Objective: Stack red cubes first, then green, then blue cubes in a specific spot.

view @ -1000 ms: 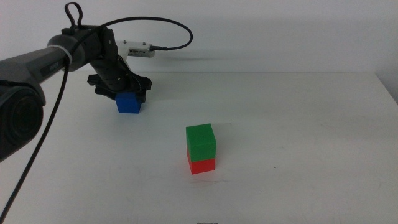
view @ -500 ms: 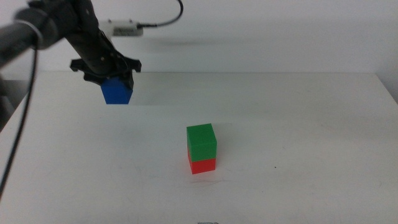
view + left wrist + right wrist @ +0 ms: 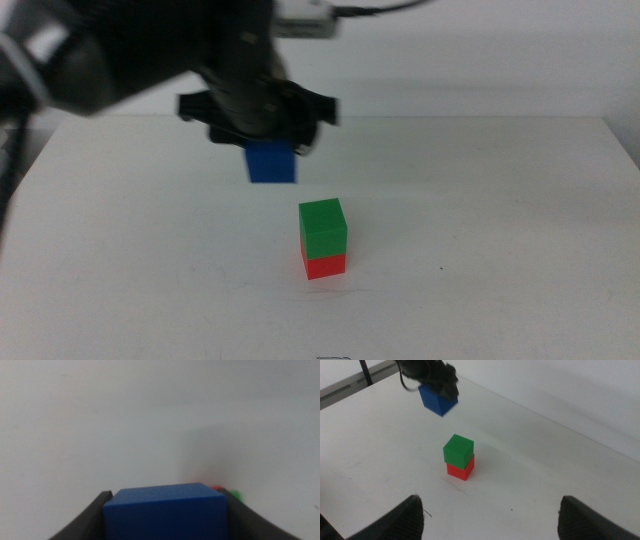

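Note:
The green cube (image 3: pixel 323 226) sits on top of the red cube (image 3: pixel 324 264) near the middle of the white table; both also show in the right wrist view, green cube (image 3: pixel 458 450) over red cube (image 3: pixel 460 470). My left gripper (image 3: pixel 262 132) is in the air behind and left of that stack, shut on the blue cube (image 3: pixel 270 162), which hangs clear of the table. In the left wrist view the blue cube (image 3: pixel 166 512) fills the space between the jaws. In the right wrist view the blue cube (image 3: pixel 437 401) hangs beyond the stack. My right gripper (image 3: pixel 490 520) waits high, open, with nothing in it.
The white table (image 3: pixel 480 200) ends at a far edge against a pale wall. A black cable and a white connector (image 3: pixel 310 18) trail from the left arm above the table's back.
The left gripper has lifted the blue cube off the table at the back left and carried it to the right, toward the green-on-red stack. The stack has not moved.

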Available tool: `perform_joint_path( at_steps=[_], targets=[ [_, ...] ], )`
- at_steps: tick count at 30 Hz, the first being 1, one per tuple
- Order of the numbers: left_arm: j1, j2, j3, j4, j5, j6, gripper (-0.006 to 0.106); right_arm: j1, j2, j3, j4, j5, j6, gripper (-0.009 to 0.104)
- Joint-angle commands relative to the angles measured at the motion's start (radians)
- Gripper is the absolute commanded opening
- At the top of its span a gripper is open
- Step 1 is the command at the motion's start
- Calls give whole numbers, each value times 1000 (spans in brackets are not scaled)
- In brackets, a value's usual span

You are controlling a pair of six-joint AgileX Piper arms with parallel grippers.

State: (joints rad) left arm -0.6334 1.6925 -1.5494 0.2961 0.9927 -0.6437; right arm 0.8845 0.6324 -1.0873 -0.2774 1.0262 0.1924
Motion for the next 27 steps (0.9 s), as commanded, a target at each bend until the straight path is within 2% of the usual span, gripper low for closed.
perform_joint_path(
  at_steps=[1,4,10,27],
  targets=[
    [-66,-27,-51,106,19,-101,11,-2,6,-22,-29,-69,-9,89],
    [-122,7,-77,136,45,-162,11,-2,6,-22,-29,-69,-9,89],
    [-152,49,-84,144,27,-273,11,-2,6,-22,-29,-69,-9,89],
    [-155,123,-84,128,-42,-332,11,-2,6,-22,-29,-69,-9,89]
  ],
)
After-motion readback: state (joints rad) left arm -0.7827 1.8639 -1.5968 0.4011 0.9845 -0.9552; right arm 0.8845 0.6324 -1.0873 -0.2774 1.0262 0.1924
